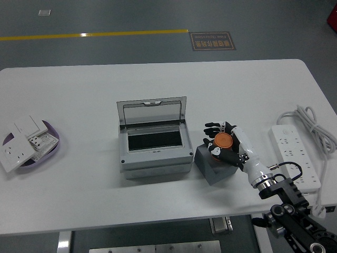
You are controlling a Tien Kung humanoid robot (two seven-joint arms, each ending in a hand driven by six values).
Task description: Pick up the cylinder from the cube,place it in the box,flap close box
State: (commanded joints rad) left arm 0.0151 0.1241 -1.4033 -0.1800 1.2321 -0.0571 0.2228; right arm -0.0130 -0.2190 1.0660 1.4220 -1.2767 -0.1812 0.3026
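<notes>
**Cylinder on the cube, right hand wrapped round it**

Your orange cylinder (pixel 223 140) sits on top of the grey cube (pixel 215 164), right of the table's middle. The right hand (pixel 230 144) comes in from about 4 o'clock, and its fingers (pixel 211 126) are curled around the cylinder, with black tips showing on its 10 o'clock side and more under it at 7 o'clock. From up here you can't tell if the cylinder has left the cube's top at all.

The box (pixel 155 152) is just beside the cube at its 9 o'clock, with a narrow strip of bare table between them. Its lid (pixel 151 112) stands open at the far side, hinged at 12 o'clock, so the dark opening faces up and the rim nearest the cube is unobstructed.

Further out, at 3 o'clock from the cube, a white power strip (pixel 294 156) with a coiled cable (pixel 316 127) lies near the right edge of the table (pixel 158 211), close to the robot's forearm. Way over at 9 o'clock, a purple tray (pixel 53 138) of white switch plates sits near the left edge, well apart from everything. There's plenty of bare table near you and at the far side.
</notes>
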